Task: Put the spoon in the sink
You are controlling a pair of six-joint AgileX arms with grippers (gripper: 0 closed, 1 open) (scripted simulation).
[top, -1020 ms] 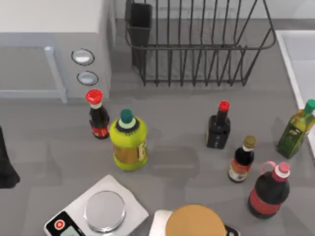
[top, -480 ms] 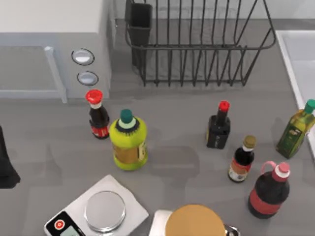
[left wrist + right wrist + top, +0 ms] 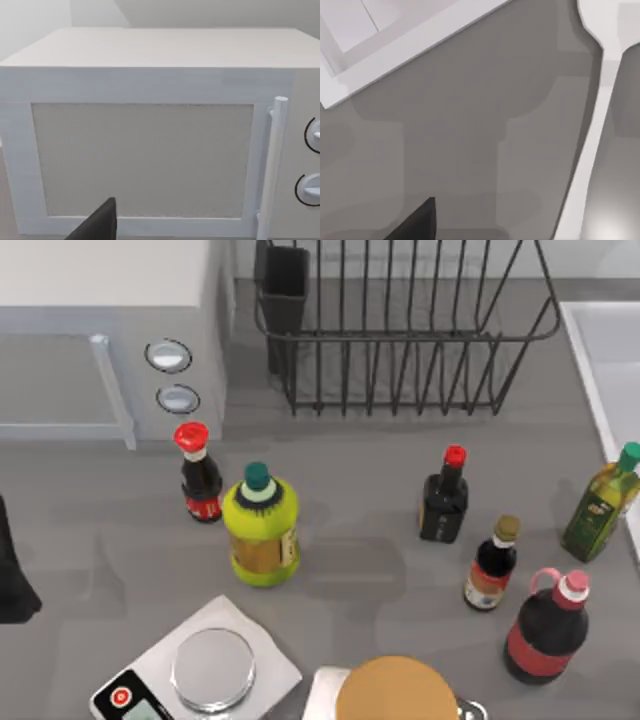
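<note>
The white spoon [image 3: 592,125] lies flat on the grey table in the right wrist view, its bowl toward one picture corner and its long handle running away from it. A dark part of my right gripper [image 3: 417,222] shows at the frame's edge, apart from the spoon and touching nothing. The sink [image 3: 415,47] shows its pale raised rim in the far corner of that view. In the top view the sink [image 3: 600,360] is at the table's right edge. My left arm [image 3: 12,570] is parked at the far left, its gripper [image 3: 97,225] facing the microwave.
A white microwave [image 3: 110,330] stands at the back left and a black wire dish rack [image 3: 400,330] at the back middle. Several bottles [image 3: 260,525] stand across the table. A kitchen scale [image 3: 200,670] and a round wooden disc [image 3: 395,690] sit at the front.
A small dark part beside the wooden disc at the top view's front edge has slipped out of sight. Nothing has moved.
</note>
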